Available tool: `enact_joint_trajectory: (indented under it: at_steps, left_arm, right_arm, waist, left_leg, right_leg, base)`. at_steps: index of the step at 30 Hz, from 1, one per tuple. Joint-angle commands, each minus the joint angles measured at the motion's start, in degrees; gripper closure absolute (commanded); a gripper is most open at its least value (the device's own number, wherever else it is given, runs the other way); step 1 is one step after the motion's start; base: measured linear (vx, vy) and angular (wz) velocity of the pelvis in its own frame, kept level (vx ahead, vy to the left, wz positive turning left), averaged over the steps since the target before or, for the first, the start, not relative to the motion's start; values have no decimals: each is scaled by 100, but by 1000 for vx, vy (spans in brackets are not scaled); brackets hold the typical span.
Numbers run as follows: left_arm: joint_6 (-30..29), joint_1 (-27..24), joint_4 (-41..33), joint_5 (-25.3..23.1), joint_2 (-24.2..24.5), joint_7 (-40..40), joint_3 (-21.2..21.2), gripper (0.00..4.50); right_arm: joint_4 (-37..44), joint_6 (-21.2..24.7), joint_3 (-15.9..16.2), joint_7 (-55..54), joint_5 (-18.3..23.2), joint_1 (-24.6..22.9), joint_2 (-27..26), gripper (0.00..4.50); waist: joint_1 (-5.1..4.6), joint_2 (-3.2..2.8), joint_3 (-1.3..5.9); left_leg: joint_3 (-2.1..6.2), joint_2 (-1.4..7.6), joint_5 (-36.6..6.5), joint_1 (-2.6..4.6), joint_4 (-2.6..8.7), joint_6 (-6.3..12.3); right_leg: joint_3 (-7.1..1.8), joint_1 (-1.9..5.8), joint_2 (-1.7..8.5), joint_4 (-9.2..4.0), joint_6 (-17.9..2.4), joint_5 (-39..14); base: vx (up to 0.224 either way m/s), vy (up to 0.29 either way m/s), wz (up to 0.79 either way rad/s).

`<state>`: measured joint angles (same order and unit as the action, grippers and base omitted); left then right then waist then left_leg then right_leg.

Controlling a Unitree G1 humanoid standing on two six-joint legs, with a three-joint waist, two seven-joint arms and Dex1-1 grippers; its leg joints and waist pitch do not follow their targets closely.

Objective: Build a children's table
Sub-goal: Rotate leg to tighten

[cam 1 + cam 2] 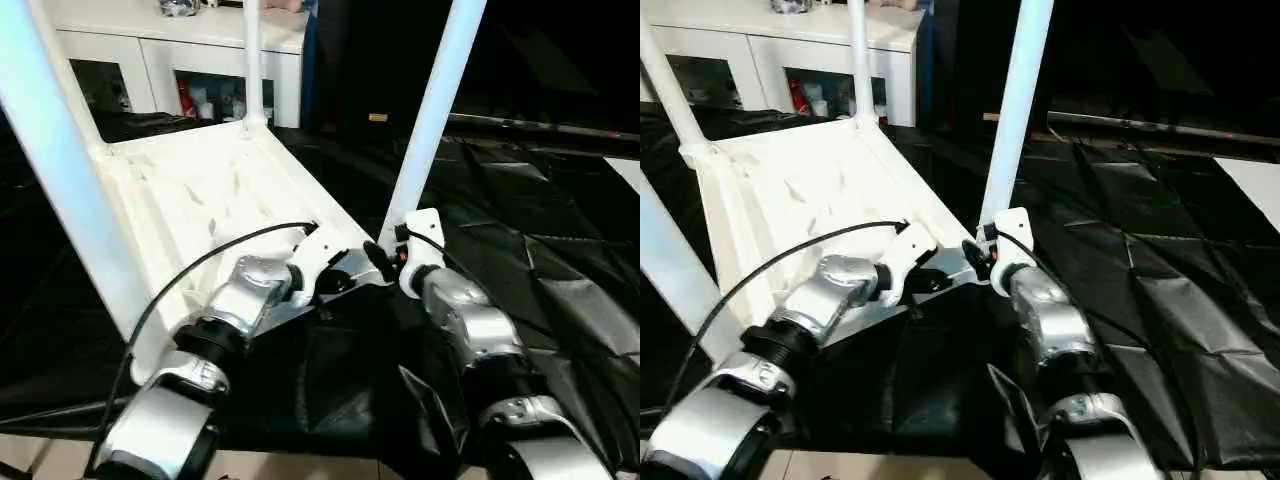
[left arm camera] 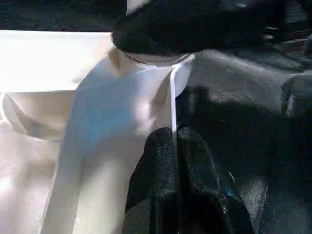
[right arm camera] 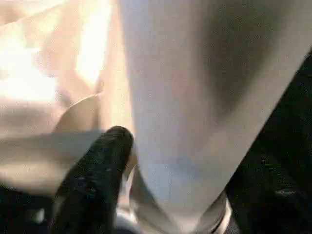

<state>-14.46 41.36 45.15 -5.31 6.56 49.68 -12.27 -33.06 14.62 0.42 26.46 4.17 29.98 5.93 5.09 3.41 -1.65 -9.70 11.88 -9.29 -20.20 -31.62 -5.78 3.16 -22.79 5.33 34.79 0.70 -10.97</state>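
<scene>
The children's table lies upside down on the black drape, the tabletop's (image 1: 200,190) ribbed underside facing up. Three white legs stand in its corner sockets: the near-right leg (image 1: 430,120), a far leg (image 1: 253,60) and a near-left leg (image 1: 60,170). A further leg (image 1: 670,90) rises at the far left corner. My left gripper (image 2: 174,134) is shut on the thin rim of the tabletop's near edge, close to the near-right socket. My right gripper (image 1: 388,255) sits at the base of the near-right leg (image 3: 185,97), right at its socket.
The black-draped work table (image 1: 520,200) stretches away to the right of the tabletop. A white cabinet (image 1: 180,50) with glass doors stands behind. A black cable (image 1: 200,260) arcs over my left forearm. The work table's front edge runs below my arms.
</scene>
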Motion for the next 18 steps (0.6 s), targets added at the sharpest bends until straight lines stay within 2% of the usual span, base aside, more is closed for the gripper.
enact_joint_trajectory:
  at_steps: [1,3,4,5,7,9,10,13,14,16,18]
  left_arm:
    - [141,-96,-145,189,-84,217,-65,450]
    - [145,-347,-522,312,222,1025,-253,450]
    - [157,-434,-649,358,328,1293,-315,450]
    - [157,-434,-649,358,328,1293,-315,450]
    - [89,-687,-1068,533,677,2024,-464,450]
    - [38,-761,-1194,594,790,2219,-489,450]
    - [4,-819,-1289,639,877,2366,-493,450]
    - [-68,-898,-1420,702,993,2554,-477,450]
    - [-95,-930,-1473,723,1038,2610,-462,450]
    - [-132,-988,-1530,742,1164,2693,-415,450]
    - [-133,-1012,-1533,734,1230,2728,-397,450]
  right_arm:
    - [122,250,777,984,224,-255,-192,137]
    - [615,285,974,1753,423,-511,195,137]
    - [776,304,1031,2002,497,-593,324,137]
    - [776,304,1031,2002,497,-593,324,137]
    - [1008,229,1087,2521,642,-746,587,137]
    - [1045,228,1109,2702,682,-781,665,137]
    - [1088,235,1124,2900,685,-820,728,137]
    - [1185,295,1171,3200,682,-883,835,152]
    - [1225,304,1204,3305,664,-909,889,169]
    - [1302,323,1331,3532,645,-965,1066,171]
    - [1329,345,1391,3626,635,-986,1144,200]
  waist:
    - [12,51,199]
    - [33,63,201]
    - [46,45,212]
    - [35,52,211]
    - [21,34,227]
    - [10,19,221]
    - [5,44,220]
    - [20,20,225]
    - [14,28,227]
    - [15,40,230]
    - [20,44,219]
  left_leg:
    - [11,86,-1984,-38,400,154]
    - [1,98,-1781,-63,399,229]
    - [4,109,-1750,-59,392,235]
    - [1,114,-1727,-66,392,260]
    - [-4,128,-1572,-72,391,237]
    - [-28,133,-1609,-31,382,238]
    - [-32,129,-1605,-37,382,240]
    - [-46,137,-1553,-4,367,247]
    - [-39,132,-1476,-28,370,243]
    - [-48,128,-1393,-21,357,264]
    - [-53,123,-1415,-23,356,285]
  right_leg:
    - [-193,168,259,-619,-490,-2492]
    - [-199,199,270,-599,-548,-2312]
    - [-199,209,272,-575,-581,-2224]
    - [-203,211,264,-570,-610,-2134]
    - [-199,222,260,-508,-796,-1742]
    - [-207,180,237,-499,-929,-1559]
    - [-204,188,234,-494,-955,-1535]
    - [-216,183,233,-464,-1074,-1269]
    - [-207,217,223,-431,-1111,-1113]
    - [-207,227,230,-424,-1129,-1018]
    - [-211,226,236,-436,-1104,-1124]
  base:
    - [0,0,0]
    - [0,0,0]
    - [0,0,0]
    - [0,0,0]
    - [0,0,0]
    - [0,0,0]
    - [0,0,0]
    - [0,0,0]
    - [0,0,0]
    - [0,0,0]
    - [0,0,0]
